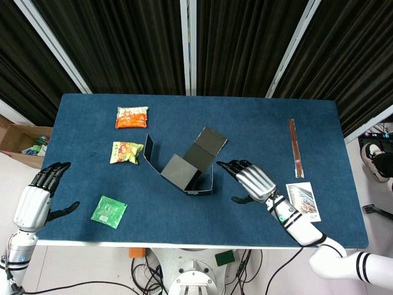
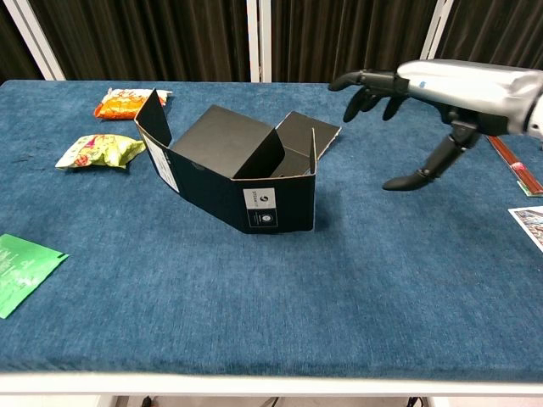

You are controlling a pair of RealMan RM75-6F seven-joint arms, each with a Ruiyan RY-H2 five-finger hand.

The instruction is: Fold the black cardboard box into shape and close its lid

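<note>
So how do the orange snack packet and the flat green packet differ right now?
The orange snack packet lies at the far left part of the table, puffy and rectangular; the flat green packet lies near the front edge, thin and turned at an angle. The orange one is further from the left hand than the green one. Both lie untouched on the blue table, left of the black cardboard box.

Right hand [image 2: 399, 85] hovers beside half-folded black box [image 2: 242, 170].

We see the half-folded black cardboard box [image 1: 184, 165] mid-table, our right hand [image 1: 250, 179] just right of it, apart. Left of the box lie an orange snack packet [image 1: 132, 117], a yellow-green packet [image 1: 126, 152] and a green sachet [image 1: 108, 211]. Far right lie red chopsticks [image 1: 295, 148] and a printed card [image 1: 303, 201].
</note>
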